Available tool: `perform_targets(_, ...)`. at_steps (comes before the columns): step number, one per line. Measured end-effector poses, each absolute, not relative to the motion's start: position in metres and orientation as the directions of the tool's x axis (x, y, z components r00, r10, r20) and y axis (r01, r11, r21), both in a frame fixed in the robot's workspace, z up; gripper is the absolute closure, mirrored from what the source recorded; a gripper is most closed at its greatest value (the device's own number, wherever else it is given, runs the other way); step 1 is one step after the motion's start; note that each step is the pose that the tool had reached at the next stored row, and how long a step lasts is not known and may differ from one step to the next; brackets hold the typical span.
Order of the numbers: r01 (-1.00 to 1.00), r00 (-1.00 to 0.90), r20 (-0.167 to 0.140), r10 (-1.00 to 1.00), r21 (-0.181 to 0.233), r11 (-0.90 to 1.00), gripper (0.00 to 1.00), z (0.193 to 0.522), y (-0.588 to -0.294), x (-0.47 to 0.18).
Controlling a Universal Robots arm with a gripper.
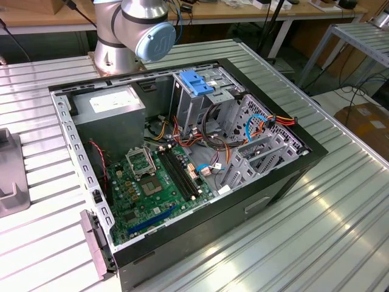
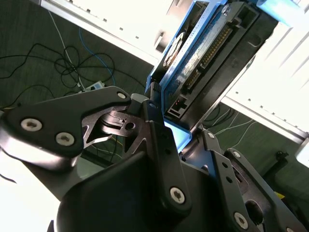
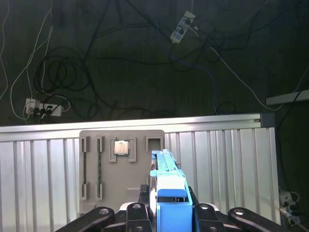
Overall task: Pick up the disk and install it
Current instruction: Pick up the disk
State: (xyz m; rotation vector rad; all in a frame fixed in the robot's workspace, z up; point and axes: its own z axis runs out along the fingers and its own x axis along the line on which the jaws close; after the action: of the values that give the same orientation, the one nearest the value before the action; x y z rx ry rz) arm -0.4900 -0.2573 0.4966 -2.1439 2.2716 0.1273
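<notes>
– Disk is seen clamped in the gripper in both wrist views. The fingers are closed on it near the connector end, apparently across its flat faces, so the pin row and the blue rail are left clear.

– And where is it held?

– Away from the case, it is judged. In the first wrist view it is held on edge above the ribbed table, over a grey tray in which a chip is seated. Cables are strewn on the dark floor beyond.

– Why on edge?

– A thin profile is probably wanted, so that the rails can be lined up with a bay. In the exterior view the computer case is laid open on its side, and the drive cage beside the motherboard is thereby exposed from above.

– Is anything fitted there?

– A blue bracket is seen at the back of the case, by the cage. Whether a bay is free cannot be told. The pick-up is judged done, the install not yet.
</notes>
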Motion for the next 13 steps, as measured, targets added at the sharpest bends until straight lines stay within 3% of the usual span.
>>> perform_targets(13, -0.997, -0.059, -0.067, -0.996, 0.049, 0.056, 0.63, 0.5057, -0.2573, -0.49)
